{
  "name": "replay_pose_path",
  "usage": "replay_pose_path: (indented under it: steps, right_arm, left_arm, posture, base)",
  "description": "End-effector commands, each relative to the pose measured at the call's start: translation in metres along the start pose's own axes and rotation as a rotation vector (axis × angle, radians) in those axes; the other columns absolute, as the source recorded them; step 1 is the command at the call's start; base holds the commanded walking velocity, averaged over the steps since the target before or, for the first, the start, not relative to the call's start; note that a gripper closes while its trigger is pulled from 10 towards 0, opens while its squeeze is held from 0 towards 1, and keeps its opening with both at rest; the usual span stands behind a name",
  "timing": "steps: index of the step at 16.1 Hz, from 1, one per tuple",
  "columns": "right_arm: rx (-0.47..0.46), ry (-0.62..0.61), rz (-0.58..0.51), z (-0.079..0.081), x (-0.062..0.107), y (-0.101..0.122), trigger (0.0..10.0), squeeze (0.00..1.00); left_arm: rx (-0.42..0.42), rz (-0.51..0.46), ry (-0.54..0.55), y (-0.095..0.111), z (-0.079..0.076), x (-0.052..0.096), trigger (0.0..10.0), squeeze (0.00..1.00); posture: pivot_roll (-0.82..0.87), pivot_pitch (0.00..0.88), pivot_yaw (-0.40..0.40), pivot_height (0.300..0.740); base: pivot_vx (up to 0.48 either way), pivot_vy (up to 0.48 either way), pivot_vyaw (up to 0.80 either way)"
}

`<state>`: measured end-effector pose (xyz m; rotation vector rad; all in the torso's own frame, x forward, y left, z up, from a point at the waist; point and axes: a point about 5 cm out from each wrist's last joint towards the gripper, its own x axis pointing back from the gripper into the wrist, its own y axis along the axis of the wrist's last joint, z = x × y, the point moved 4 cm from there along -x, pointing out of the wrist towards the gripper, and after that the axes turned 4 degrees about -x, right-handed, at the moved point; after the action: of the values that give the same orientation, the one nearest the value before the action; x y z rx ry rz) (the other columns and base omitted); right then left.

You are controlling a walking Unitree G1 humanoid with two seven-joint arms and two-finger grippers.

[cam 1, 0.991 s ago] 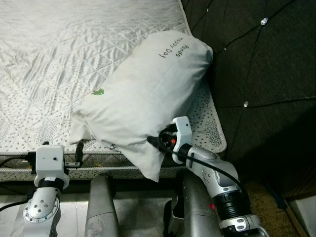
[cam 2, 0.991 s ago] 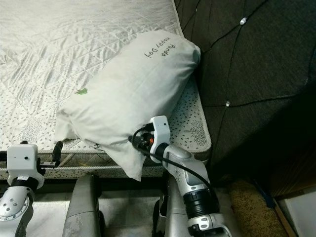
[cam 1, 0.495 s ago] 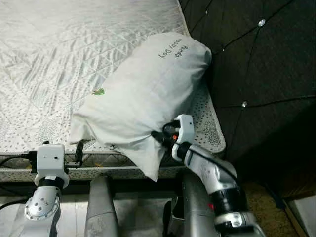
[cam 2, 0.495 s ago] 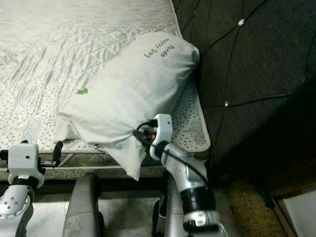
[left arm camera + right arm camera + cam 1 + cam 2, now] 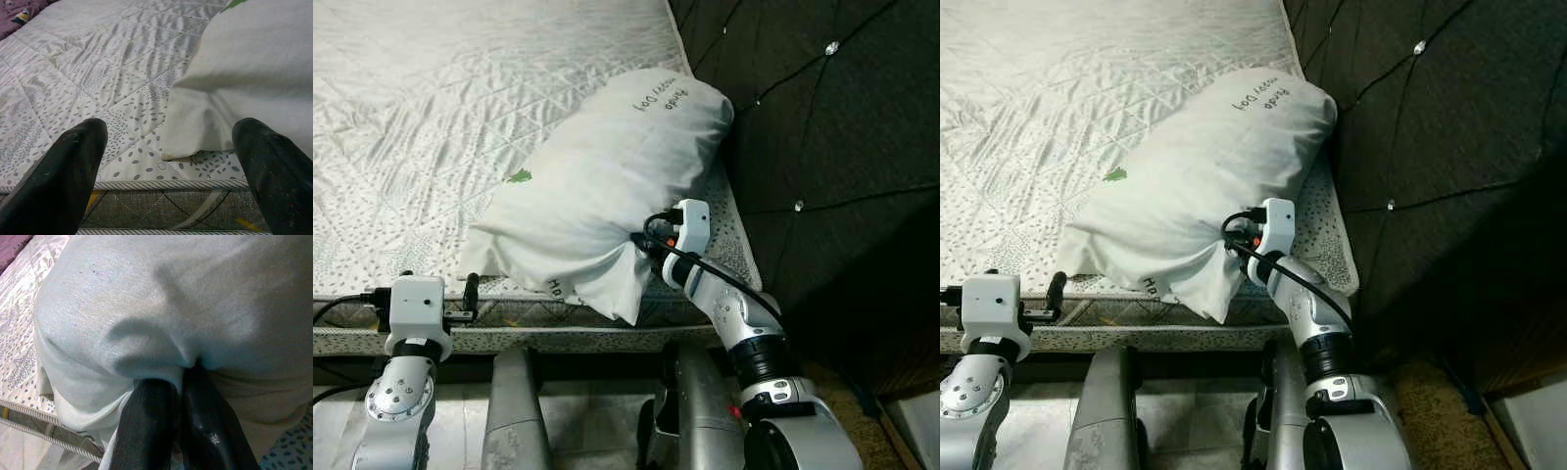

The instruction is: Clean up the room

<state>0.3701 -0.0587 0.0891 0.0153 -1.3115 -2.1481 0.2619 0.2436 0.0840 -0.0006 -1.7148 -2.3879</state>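
Pinching a fold of the soft, light pillow (image 5: 607,186), the right gripper (image 5: 639,247) grasps its near corner; left gripper (image 5: 166,161) hangs released.

I see a bed with a white quilted mattress cover (image 5: 460,108), dotted with small grey leaf prints and edged with corded piping along the near side. A plump white fabric pillow (image 5: 607,186) with dark lettering and a small green mark lies on it diagonally, beside the dark tufted headboard (image 5: 822,147), one corner overhanging the mattress edge
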Motion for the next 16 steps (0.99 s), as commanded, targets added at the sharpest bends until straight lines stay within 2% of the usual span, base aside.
replay_pose_path:
  steps: [1,14,15,16]
  right_arm:
    - [0.017,-0.034,-0.081,-0.007,0.003,0.021,0.0,0.0]
    - [0.017,-0.034,-0.081,-0.007,0.003,0.021,0.0,0.0]
    - [0.114,-0.136,-0.226,-0.03,0.013,0.051,0.0,0.0]
    - [0.18,-0.193,-0.312,-0.041,0.024,0.065,0.0,0.0]
  left_arm:
    - [-0.01,0.006,0.005,-0.002,0.002,0.001,10.0,0.0]
    - [-0.01,0.006,0.005,-0.002,0.002,0.001,10.0,0.0]
    - [0.025,-0.016,0.012,0.002,-0.002,-0.005,10.0,0.0]
    - [0.049,-0.028,0.015,0.005,-0.004,-0.007,10.0,0.0]
  posture:
    - [0.18,0.074,-0.063,0.557]
    - [0.18,0.074,-0.063,0.557]
    - [0.16,0.039,-0.068,0.557]
    - [0.16,0.04,-0.066,0.557]
  base:
    - [0.0,0.0,0.0]
    - [0.0,0.0,0.0]
    - [0.0,0.0,0.0]
    - [0.0,0.0,0.0]
